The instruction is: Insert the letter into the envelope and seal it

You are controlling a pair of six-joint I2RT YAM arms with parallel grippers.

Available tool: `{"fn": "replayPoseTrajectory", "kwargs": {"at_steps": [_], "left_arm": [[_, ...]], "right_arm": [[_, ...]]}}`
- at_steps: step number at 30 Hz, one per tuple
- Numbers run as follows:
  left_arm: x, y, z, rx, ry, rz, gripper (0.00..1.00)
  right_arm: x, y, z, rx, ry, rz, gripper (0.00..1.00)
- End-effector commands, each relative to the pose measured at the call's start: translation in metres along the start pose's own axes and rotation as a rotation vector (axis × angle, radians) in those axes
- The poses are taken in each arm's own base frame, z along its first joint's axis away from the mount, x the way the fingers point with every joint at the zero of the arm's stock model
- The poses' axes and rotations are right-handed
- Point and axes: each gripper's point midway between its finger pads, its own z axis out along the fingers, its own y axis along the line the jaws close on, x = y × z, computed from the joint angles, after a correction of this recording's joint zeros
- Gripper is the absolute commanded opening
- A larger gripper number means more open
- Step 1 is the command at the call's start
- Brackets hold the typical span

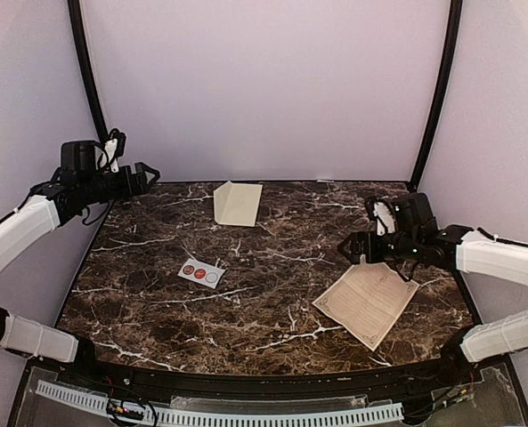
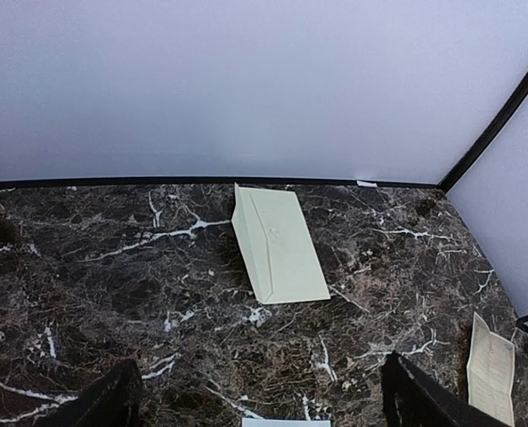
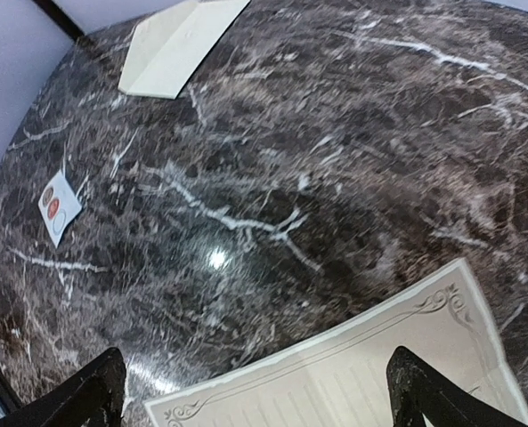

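The left gripper [image 1: 150, 173] hangs in the air at about 10 o'clock over the table [image 1: 272, 267]. Its two black fingers [image 2: 112, 400] are spread wide and hold nothing. The right gripper [image 1: 345, 249] is at about 3 o'clock. Its fingers [image 3: 85, 396] are wide apart too, with nothing between them, and they hang just by the far edge of the letter [image 1: 366, 302].

The letter lies flat at about 4 o'clock. It is a tan paper sheet with a thin curly border and faint lines of writing. The envelope [image 1: 237, 203] is at 12 o'clock near the back wall, well apart from the letter. It is plain cream paper with one long fold raised. A small white card [image 1: 201, 272] with round dots lies at about 8 o'clock. The table top is dark and shiny like stone, with white cracks all over.
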Motion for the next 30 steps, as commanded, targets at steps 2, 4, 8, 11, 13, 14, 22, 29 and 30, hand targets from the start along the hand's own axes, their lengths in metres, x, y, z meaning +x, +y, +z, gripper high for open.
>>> {"fn": "replayPoseTrajectory", "kwargs": {"at_steps": [2,4,8,11,13,14,22,29,30], "left_arm": [[0.022,0.011,0.005,-0.033,0.049,0.020,0.92],[0.020,0.008,0.004,-0.020,0.040,0.023,0.92],[0.017,0.010,0.000,-0.036,0.024,0.031,0.93],[0.017,0.010,0.000,-0.040,0.023,0.033,0.93],[0.016,0.010,0.000,-0.038,0.022,0.033,0.93],[0.017,0.010,0.000,-0.039,0.022,0.032,0.93],[0.019,0.012,0.002,-0.042,0.030,0.027,0.94],[0.020,0.011,0.004,-0.035,0.038,0.021,0.95],[0.021,0.011,0.003,-0.034,0.038,0.021,0.95]], "right_arm": [[0.044,0.036,0.001,0.030,0.151,-0.070,0.98],[0.061,0.050,-0.002,0.031,0.191,-0.105,0.98],[0.091,0.069,-0.010,0.068,0.256,-0.184,0.99],[0.118,0.079,-0.015,0.079,0.318,-0.236,0.99],[0.133,0.076,-0.018,0.118,0.356,-0.271,0.99],[0.138,0.073,-0.020,0.140,0.371,-0.284,0.99],[0.165,0.059,-0.024,0.277,0.454,-0.363,0.96],[0.175,0.055,-0.015,0.354,0.473,-0.429,0.93],[0.173,0.054,-0.014,0.368,0.468,-0.433,0.91]]}}
